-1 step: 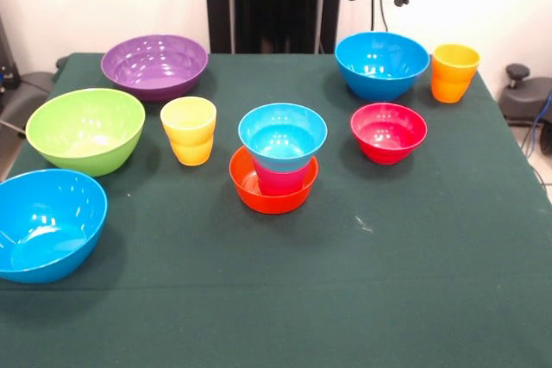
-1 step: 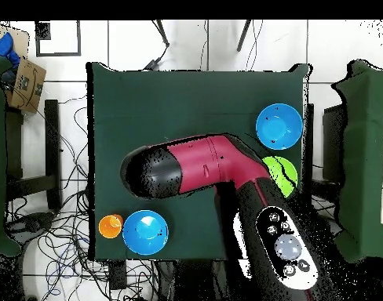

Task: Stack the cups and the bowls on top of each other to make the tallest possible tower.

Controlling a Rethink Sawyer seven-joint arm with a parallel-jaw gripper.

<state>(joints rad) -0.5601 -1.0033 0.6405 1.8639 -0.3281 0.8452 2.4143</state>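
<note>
Green cloth covers the table [image 1: 414, 282], with bowls and cups scattered all over it. So far the tower [image 1: 276, 165] sits mid-table and is only three pieces: orange bowl [image 1: 272, 196] as base, red-pink cup [image 1: 281, 180] standing in it, light blue bowl [image 1: 282, 134] perched on the cup. All the rest look empty: purple bowl [image 1: 155, 66] and lime bowl [image 1: 84, 131] on one side with a big blue bowl [image 1: 47, 223] at the left edge, yellow cup [image 1: 189, 129] just beside the tower, red bowl [image 1: 388, 132] on the other side, another blue bowl [image 1: 381, 65] and the orange cup [image 1: 454, 72] at the far end. From above, the arm [image 2: 202, 168] hangs over mid-table and hides the tower; the gripper's fingers show in the front view, wide apart. My guess: next piece should be the yellow cup or red bowl, lowered straight and centred, since that top bowl looks wobbly on such a narrow cup.
</note>
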